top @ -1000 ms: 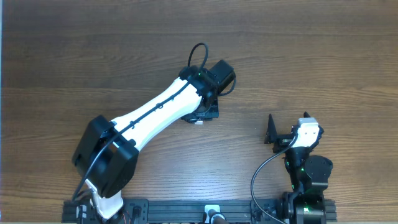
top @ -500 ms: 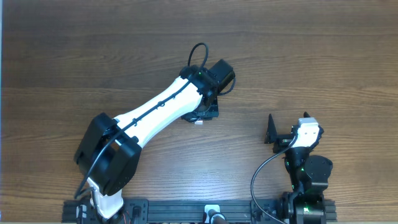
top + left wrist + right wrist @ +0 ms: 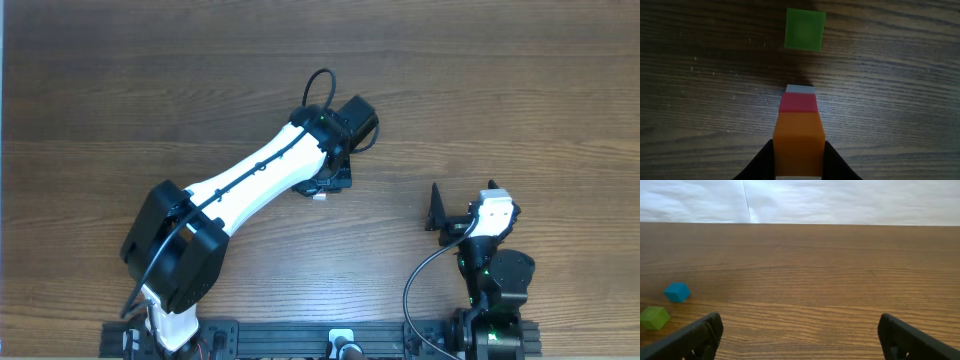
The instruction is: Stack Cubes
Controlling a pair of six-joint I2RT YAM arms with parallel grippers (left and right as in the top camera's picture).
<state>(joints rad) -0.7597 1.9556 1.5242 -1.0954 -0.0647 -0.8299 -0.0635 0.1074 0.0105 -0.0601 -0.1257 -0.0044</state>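
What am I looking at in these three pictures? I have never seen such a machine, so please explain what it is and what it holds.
These are two robot arms at a wooden table. One picture looks down from above; the other two come from a camera on each arm's wrist. The left gripper is shut on an orange cube, which sits on a red cube and a white cube. A green cube lies apart from them. The right gripper is open and holds nothing; its camera also sees a blue cube on the table.
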